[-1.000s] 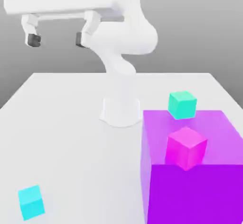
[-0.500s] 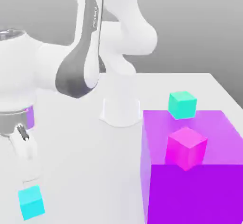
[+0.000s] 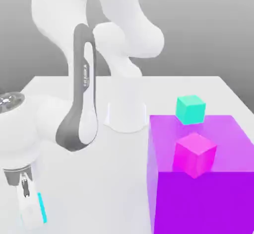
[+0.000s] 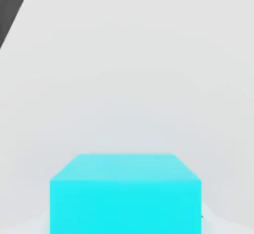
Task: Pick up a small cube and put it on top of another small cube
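Note:
The small cube (image 4: 125,193), bright cyan, lies on the white table at the exterior view's lower left. There a white finger (image 3: 27,209) covers it, leaving a narrow cyan strip (image 3: 42,208) in sight. My gripper (image 3: 33,212) has come straight down over it and is shut on it, with the cube still low at the table. In the hand view the cube sits close up between the jaws. A greener turquoise small cube (image 3: 190,109) shows at the far edge of the big purple block (image 3: 203,198). A magenta small cube (image 3: 194,154) rests on that block's top near its front edge.
The arm's white base (image 3: 126,115) stands mid-table, and its bent links rise over the exterior view's left half. The purple block takes up the lower right. White table (image 3: 114,178) lies between the gripper and the block.
The arm swung down from high above to the cyan cube at the lower left. Its fingers, wide open before, have shut on the cube, which now shows only as a strip.

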